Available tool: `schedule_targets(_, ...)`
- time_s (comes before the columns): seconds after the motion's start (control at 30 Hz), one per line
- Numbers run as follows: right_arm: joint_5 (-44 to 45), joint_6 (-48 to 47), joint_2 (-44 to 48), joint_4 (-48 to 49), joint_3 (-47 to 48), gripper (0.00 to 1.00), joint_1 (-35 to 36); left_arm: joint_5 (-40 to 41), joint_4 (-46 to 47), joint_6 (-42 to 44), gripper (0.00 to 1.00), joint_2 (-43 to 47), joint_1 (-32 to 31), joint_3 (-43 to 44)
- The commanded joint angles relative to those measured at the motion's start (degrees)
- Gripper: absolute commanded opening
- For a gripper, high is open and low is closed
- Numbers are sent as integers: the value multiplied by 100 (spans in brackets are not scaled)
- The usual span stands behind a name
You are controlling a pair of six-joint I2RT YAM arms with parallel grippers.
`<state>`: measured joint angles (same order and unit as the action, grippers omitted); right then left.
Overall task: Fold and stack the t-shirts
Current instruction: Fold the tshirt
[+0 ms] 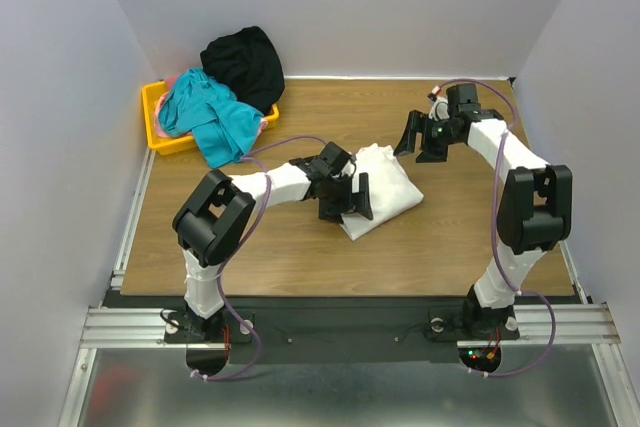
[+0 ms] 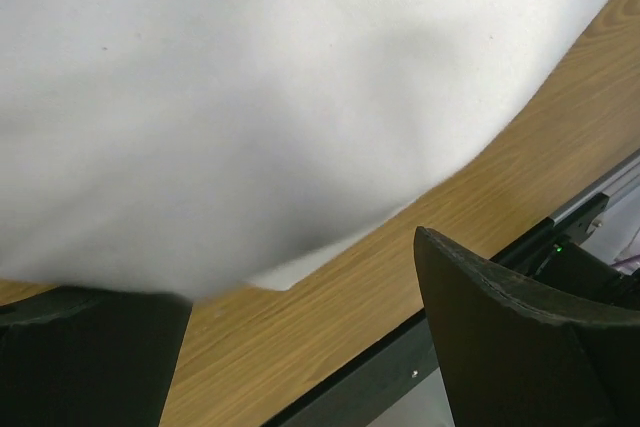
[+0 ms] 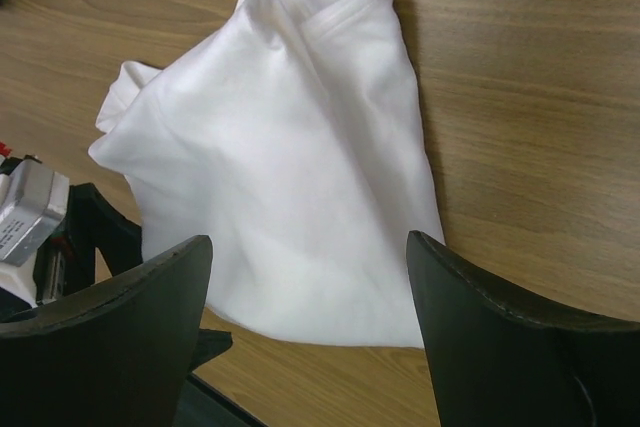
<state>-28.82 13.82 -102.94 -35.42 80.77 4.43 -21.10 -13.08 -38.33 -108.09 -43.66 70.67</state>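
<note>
So the white t-shirt (image 1: 388, 182) is lying mid-table (image 1: 300, 247) as a compact bundle that looks mostly folded, though the wrist views show it a bit lumpy, with the collar end bunched up and a loose corner poking out. The left gripper (image 1: 346, 203) is right at the shirt's near-left edge with its fingers spread apart. In its own camera the cloth fills about half the view and the hem sits just over one finger (image 2: 90, 357), but nothing is pinched. The right gripper (image 1: 420, 142) hovers past the shirt's far-right side, also wide open and not touching the fabric. My read is that this is the tail end of folding shirt number one, the tidy-up bit. Next it probably needs either a last tuck or smoothing of that loose corner, or leaving the shirt as the base of the stack and heading to the yellow bin (image 1: 155, 122) at the back left, where a teal shirt (image 1: 215, 117), a black shirt (image 1: 245, 62) and something pink (image 1: 172, 80) are heaped and waiting.
</note>
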Motion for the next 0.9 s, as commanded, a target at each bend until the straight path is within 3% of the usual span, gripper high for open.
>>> schedule_targets(0.0, -264, -196, -174, 369, -35, 84, -91, 308, -1, 133, 99, 51, 121, -124)
schedule_targets(0.43, -994, -503, -402, 984, -720, 84, -135, 888, -449, 246, 99, 701, 638, -466)
schedule_targets(0.87, -906, -495, -438, 1107, -1116, 84, -153, 1012, -450, 273, 98, 817, 894, -353)
